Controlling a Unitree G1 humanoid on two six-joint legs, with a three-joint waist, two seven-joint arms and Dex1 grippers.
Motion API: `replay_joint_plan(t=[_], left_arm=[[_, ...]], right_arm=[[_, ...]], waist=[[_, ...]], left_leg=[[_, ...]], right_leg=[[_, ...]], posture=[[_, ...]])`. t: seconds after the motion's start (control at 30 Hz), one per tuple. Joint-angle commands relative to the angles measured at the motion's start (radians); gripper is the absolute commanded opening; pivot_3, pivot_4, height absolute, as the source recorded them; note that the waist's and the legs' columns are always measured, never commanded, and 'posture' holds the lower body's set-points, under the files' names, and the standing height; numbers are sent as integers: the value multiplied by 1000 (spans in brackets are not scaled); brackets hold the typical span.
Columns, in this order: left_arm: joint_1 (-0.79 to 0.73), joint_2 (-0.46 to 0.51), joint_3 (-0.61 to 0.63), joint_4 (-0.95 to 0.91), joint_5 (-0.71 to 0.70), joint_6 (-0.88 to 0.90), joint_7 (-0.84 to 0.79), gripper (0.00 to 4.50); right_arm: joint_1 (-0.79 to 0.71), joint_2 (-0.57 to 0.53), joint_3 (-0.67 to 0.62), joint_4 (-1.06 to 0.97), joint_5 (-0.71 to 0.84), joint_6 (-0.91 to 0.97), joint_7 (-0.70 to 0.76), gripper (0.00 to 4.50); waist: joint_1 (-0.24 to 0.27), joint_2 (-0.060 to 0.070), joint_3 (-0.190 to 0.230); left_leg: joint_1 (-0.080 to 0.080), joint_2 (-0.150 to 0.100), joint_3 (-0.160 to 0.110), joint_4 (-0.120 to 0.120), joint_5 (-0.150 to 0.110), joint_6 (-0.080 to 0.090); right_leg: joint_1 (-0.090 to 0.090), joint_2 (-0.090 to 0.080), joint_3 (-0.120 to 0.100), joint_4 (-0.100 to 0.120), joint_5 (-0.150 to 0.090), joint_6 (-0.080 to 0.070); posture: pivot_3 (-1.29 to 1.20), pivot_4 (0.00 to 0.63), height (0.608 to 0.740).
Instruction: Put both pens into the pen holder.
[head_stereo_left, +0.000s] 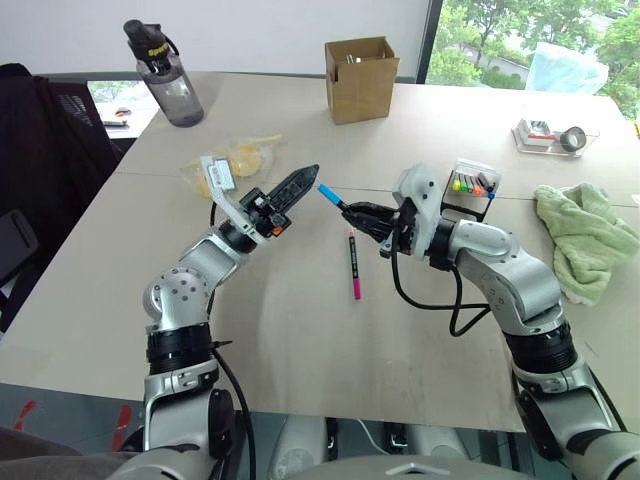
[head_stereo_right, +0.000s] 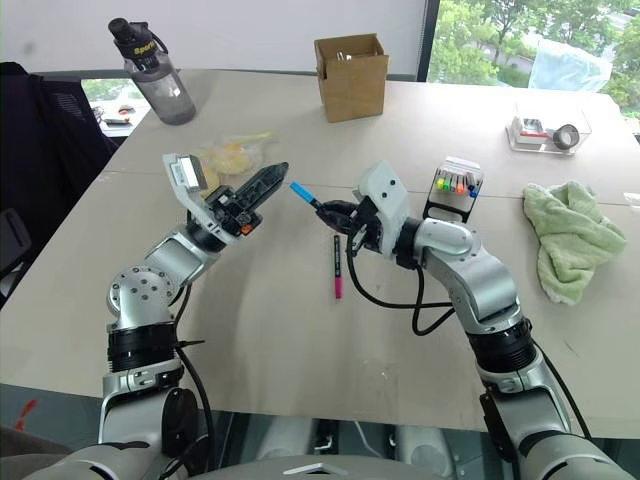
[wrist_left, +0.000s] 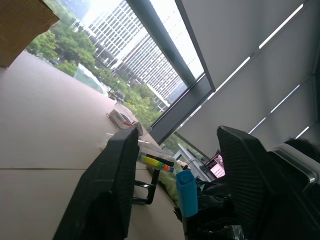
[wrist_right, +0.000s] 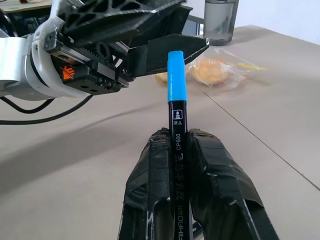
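Note:
My right gripper (head_stereo_left: 354, 211) is shut on the black barrel of a pen with a light blue cap (wrist_right: 176, 80), held above the table with the cap pointing toward my left gripper (head_stereo_left: 308, 176). In the left wrist view that gripper's two fingers (wrist_left: 115, 175) stand open, with the blue cap (wrist_left: 187, 192) in the gap and touching neither. The second pen (head_stereo_left: 354, 267), black with a magenta end, lies flat on the table just below the two grippers. The pen holder (head_stereo_left: 470, 190), a small slanted black stand with coloured marker caps showing, sits beyond my right forearm.
A brown cardboard box (head_stereo_left: 360, 78) stands at the back centre and a grey water bottle (head_stereo_left: 165, 75) at the back left. A plastic bag with yellow food (head_stereo_left: 240, 160) lies behind my left gripper. A green towel (head_stereo_left: 585, 235) and a clear tray with tape (head_stereo_left: 555, 135) are at the right.

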Motion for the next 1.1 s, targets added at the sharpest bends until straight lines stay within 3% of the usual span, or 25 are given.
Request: replay_joint_plan(t=[0.03, 0.37, 0.57, 0.7, 0.9, 1.1], left_arm=[[10, 8, -25, -29, -6, 6, -37, 2483], [3, 2, -79, -28, 10, 9, -60, 2483], [-5, 5, -79, -23, 2, 10, -81, 14], [-24, 3, -70, -16, -2, 2, -84, 14], [-49, 26, -96, -31, 32, -19, -132, 14], [-93, 105, -148, -9, 118, -47, -232, 14]], right_arm=[[-34, -3, -15, -27, 9, -25, -1, 0], [-58, 41, 5, -73, 46, 26, -20, 0], [-54, 23, 25, -93, 41, 54, -21, 0], [-53, 19, 22, -88, 38, 64, -38, 0], [-66, -147, 138, -85, -117, 8, -4, 0], [-110, -214, 127, -85, -80, 80, 40, 0]], waist=[[0, 0, 0], [0, 0, 0], [0, 0, 0], [0, 0, 0], [1, 0, 0], [0, 0, 1]], left_leg=[[0, 0, 0, 0, 0, 0], [0, 0, 0, 0, 0, 0], [0, 0, 0, 0, 0, 0], [0, 0, 0, 0, 0, 0], [0, 0, 0, 0, 0, 0], [0, 0, 0, 0, 0, 0]], right_leg=[[0, 0, 0, 0, 0, 0], [0, 0, 0, 0, 0, 0], [0, 0, 0, 0, 0, 0], [0, 0, 0, 0, 0, 0], [0, 0, 0, -1, 0, 0], [0, 0, 0, -1, 0, 0]], posture=[[0, 150, 739], [0, 150, 739], [0, 150, 739], [0, 150, 739], [0, 150, 739], [0, 150, 739]])
